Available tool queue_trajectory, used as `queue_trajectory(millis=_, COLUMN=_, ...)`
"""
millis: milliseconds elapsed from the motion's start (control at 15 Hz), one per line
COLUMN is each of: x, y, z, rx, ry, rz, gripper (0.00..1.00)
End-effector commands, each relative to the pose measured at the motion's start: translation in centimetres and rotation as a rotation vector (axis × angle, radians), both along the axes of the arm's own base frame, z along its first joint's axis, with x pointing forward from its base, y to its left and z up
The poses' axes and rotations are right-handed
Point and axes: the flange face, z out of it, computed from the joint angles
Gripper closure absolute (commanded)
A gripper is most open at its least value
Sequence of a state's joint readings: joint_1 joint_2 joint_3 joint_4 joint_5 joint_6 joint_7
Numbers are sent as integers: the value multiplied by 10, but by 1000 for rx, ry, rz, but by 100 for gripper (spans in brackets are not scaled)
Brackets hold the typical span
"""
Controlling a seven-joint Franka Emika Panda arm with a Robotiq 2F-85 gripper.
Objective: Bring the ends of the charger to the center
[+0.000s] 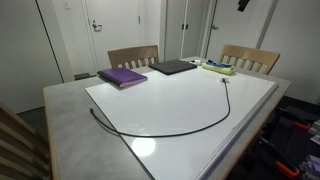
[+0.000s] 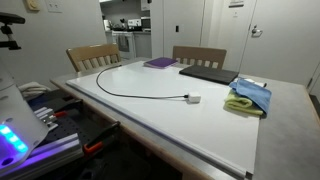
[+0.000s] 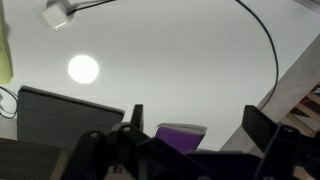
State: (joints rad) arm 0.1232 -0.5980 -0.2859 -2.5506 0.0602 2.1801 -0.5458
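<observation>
The charger (image 1: 160,133) is a thin black cable lying in a wide curve on the white board (image 1: 180,100). One end (image 1: 222,80) lies toward the far side, near the cloth, and carries a small white plug (image 2: 194,99), also seen in the wrist view (image 3: 57,14). The other end (image 1: 92,112) lies at the board's edge. The cable also shows in the wrist view (image 3: 272,55). My gripper (image 3: 195,115) is open and empty, high above the board, apart from the cable. It hangs at the top edge of an exterior view (image 1: 243,4).
A purple book (image 1: 122,76), a flat dark laptop (image 1: 173,67) and a green and blue cloth (image 2: 248,96) lie along the board's far side. Two wooden chairs (image 1: 132,55) stand behind the table. Equipment (image 2: 20,135) sits beside the table.
</observation>
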Motion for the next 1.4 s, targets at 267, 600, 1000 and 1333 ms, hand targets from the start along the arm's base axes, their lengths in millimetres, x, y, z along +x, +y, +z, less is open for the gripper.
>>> queue_trajectory(millis=267, x=8, y=37, z=-19, rx=87, ry=30, rz=93, gripper=0)
queue_trajectory(millis=600, x=18, y=64, z=-32, rx=123, ry=56, rz=124, gripper=0)
queue_trajectory(millis=1000, x=33, y=108, z=-61, rx=75, ry=101, rz=173, gripper=0)
queue_trajectory(millis=1333, x=51, y=157, z=-93, rx=62, ry=103, rz=210, gripper=0)
